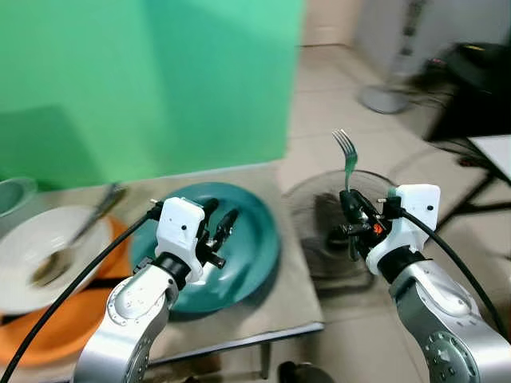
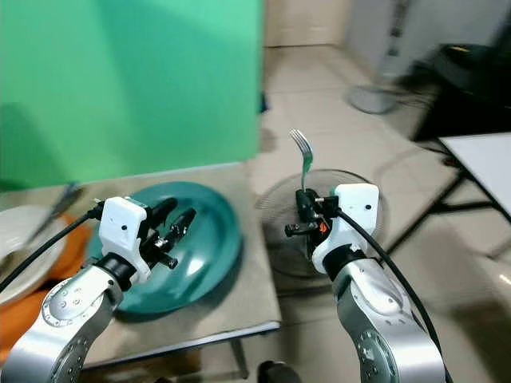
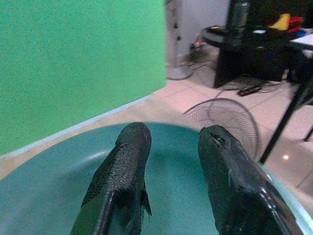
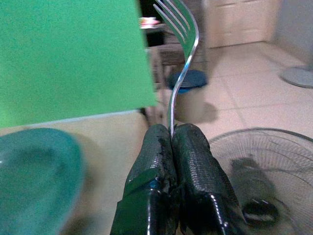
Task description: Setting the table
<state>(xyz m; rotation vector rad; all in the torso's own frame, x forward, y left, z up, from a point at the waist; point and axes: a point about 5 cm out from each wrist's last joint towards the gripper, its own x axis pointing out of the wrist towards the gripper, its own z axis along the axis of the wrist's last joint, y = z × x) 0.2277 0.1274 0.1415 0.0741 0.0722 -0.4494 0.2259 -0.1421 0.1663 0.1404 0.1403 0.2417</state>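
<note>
On my right gripper (image 4: 171,134) I see both black fingers pressed together on the handle of a metal fork (image 4: 182,58), which stands upright between them with its tines at twelve o'clock, curving slightly. In the head view that gripper (image 1: 351,209) hangs off the table's right edge, above a floor fan (image 1: 319,215) on the tiled floor; the fork (image 1: 347,155) rises clear of everything around it. My left gripper (image 3: 171,161) has its fingers spread with a clear gap between them, holding nothing; the teal plate (image 3: 44,196) lies directly beneath them. From the head camera, the left gripper (image 1: 221,225) hovers over the centre of the teal plate (image 1: 255,239), and the fingertips are clear of its surface. The plate sits on a beige table (image 1: 295,307), near its right edge. At nine o'clock from the plate, a white bowl (image 1: 40,247) rests on an orange plate (image 1: 64,327), with a spoon (image 1: 80,235) lying in the bowl, its handle pointing toward one o'clock. A green backdrop (image 1: 144,80) stands behind the table. At the far right, part of a white tabletop on dark legs (image 1: 495,152) is visible, well apart from the fork.
</note>
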